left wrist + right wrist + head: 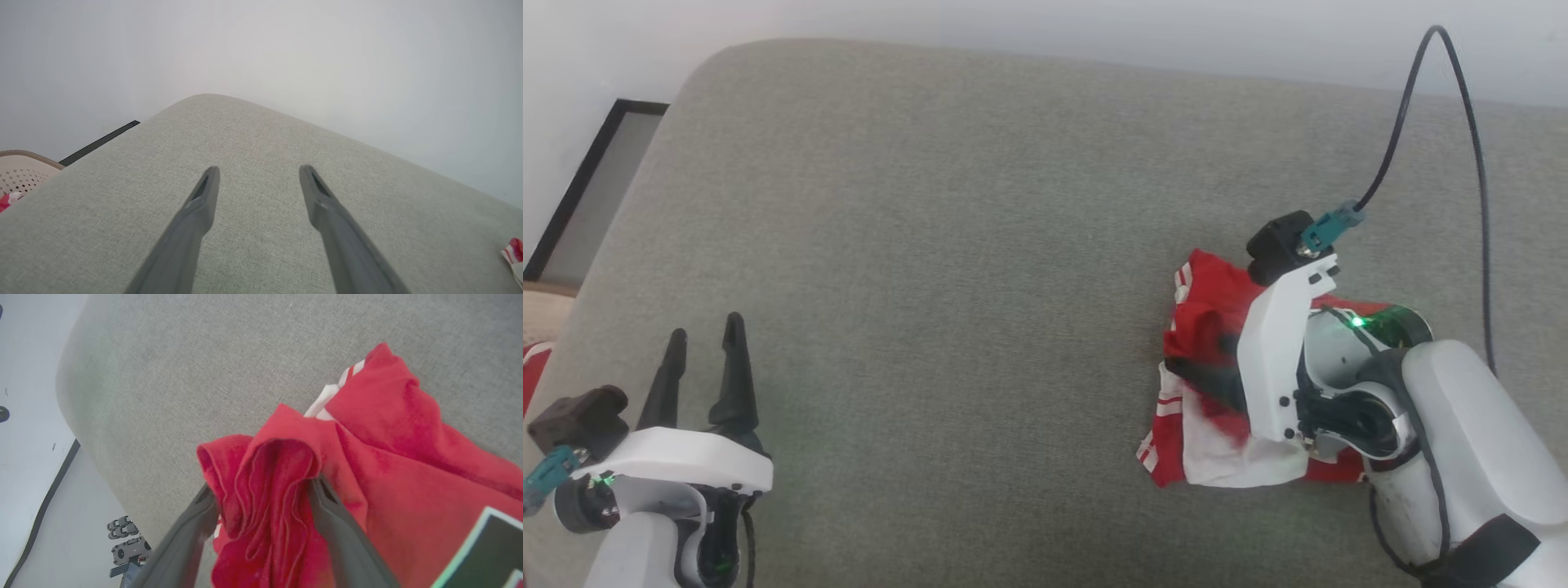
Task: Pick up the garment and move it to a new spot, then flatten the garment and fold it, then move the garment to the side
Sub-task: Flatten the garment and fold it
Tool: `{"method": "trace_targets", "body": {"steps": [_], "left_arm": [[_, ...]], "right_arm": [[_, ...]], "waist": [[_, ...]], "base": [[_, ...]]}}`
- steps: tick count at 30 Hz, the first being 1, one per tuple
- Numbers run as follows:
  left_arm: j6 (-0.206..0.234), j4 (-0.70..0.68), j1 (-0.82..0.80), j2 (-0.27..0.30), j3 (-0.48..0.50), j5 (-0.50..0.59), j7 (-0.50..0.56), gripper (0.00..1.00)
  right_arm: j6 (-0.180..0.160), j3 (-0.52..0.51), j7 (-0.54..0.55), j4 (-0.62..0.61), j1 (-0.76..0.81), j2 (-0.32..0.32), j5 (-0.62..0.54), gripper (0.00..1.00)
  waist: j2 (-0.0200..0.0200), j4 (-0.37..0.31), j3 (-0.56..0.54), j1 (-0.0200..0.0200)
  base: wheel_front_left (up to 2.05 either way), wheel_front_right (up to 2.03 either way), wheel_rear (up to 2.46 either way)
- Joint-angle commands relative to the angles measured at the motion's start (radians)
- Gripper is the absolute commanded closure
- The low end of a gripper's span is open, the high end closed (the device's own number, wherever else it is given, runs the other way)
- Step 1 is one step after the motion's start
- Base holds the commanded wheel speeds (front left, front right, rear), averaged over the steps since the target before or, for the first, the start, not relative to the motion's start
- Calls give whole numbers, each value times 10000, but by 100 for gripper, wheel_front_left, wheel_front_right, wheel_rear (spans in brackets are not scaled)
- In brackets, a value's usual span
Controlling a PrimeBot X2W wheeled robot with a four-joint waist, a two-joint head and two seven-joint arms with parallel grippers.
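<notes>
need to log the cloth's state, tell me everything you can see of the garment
The garment is a red soft-fabric jersey with white parts and red-and-white striped trim, plus a dark patch edged in white. It lies crumpled in a heap on the grey table top, at the robot's right. The right pincer has a bunched red fold between its fingers; the jaws are not fully closed. The left pincer is well apart from it.

Grey fabric-covered table [980, 245], white wall [1094, 24]

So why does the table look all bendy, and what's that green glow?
In the left wrist view the grey table top is flat, but its rounded corner is seen at a low angle. In the head view a small green light glows on the right arm's wrist, tinting its shiny ring. In the right wrist view the garment looks soft and slightly blurred close to the lens.
</notes>
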Motion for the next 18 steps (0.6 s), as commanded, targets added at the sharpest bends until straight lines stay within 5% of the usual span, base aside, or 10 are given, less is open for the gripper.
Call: {"method": "trace_targets", "body": {"steps": [1,11,18], "left_arm": [[-60,23,-52,25,61,140,-38,0],[-103,38,192,171,394,76,-39,0],[-93,4,363,457,562,104,-38,0]], "right_arm": [[4,-4,-102,-147,-131,-13,23,0],[4,-886,-788,-1215,177,-327,-105,0],[4,-1949,-2262,-1477,518,-781,-440,0]], "waist": [[0,-107,-57,0],[0,-781,-414,0],[0,-1408,-730,0]], "base": [[0,0,0],[0,0,0],[0,0,0]]}}
